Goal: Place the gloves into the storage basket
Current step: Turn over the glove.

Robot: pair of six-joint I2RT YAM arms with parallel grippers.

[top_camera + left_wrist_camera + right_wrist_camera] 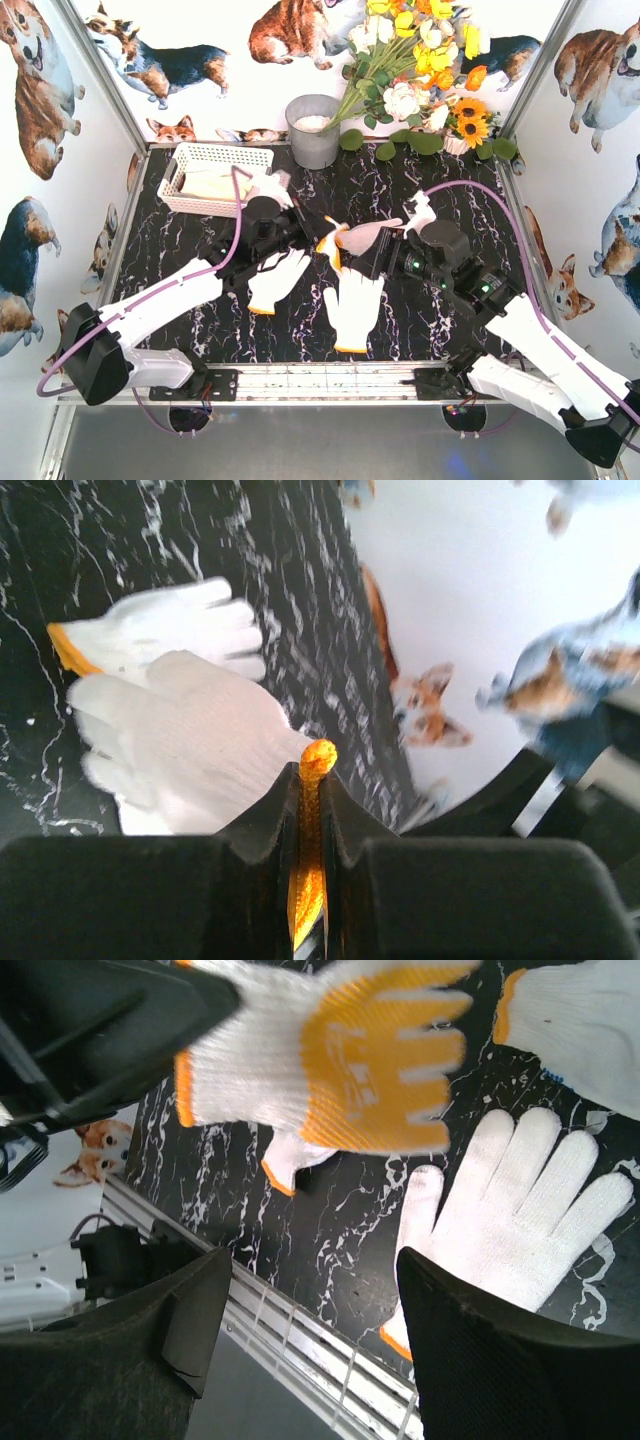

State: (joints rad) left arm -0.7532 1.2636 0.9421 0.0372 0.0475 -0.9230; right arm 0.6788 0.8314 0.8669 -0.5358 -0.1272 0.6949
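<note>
Black fingers of the left gripper (310, 780) fill the bottom of the left wrist view, pinched tight on the orange cuff of a white knit glove with a yellow-coated palm (190, 740). This glove hangs in the air above the black marble-patterned tabletop (180, 250), to the right of the white lattice-sided plastic storage basket (225, 152) and a little nearer the arm bases.

Just past the glove, farther right from the basket, the right gripper (315, 1260) has its two fingers spread wide apart, with nothing between them.

Two plain white gloves lie flat on the tabletop, nearer the arm bases than the basket and to its right: one with an orange cuff (277, 280), and beside it, farther from the basket, one with a yellow cuff (355, 308).

A white part of the left arm's wrist shows at the basket's right end. Pale fabric shows inside the basket.
</note>
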